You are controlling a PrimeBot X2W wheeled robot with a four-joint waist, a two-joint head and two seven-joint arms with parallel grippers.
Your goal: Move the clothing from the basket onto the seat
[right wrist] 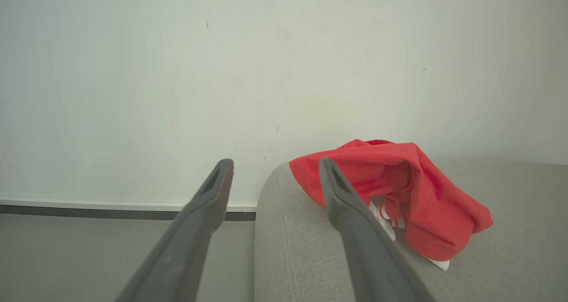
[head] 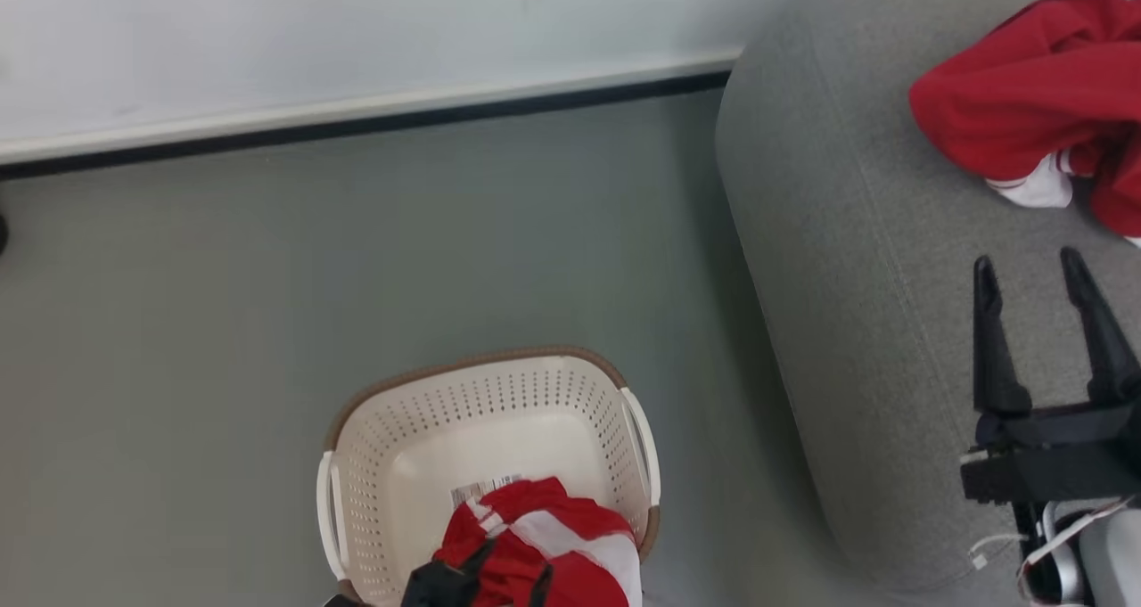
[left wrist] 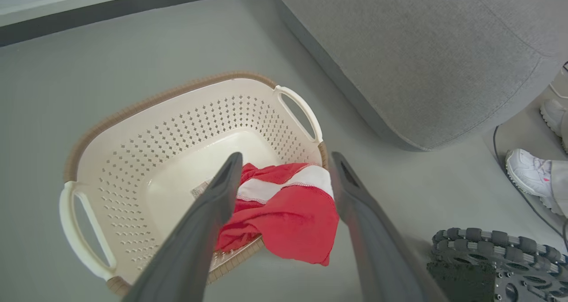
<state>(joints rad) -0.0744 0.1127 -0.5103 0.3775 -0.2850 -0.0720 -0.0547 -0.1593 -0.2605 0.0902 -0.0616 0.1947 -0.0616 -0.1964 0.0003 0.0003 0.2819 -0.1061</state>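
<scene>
Clothing (left wrist: 288, 213) over basket (left wrist: 133, 129) rim; left jaws wide, aimed at it.

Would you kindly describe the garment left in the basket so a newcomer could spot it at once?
Beside the grey sofa, a cream basket stands on the floor. The garment lies inside, spilling over its near rim. Unlike the red heap on the sofa, it shows a broad white band.
</scene>
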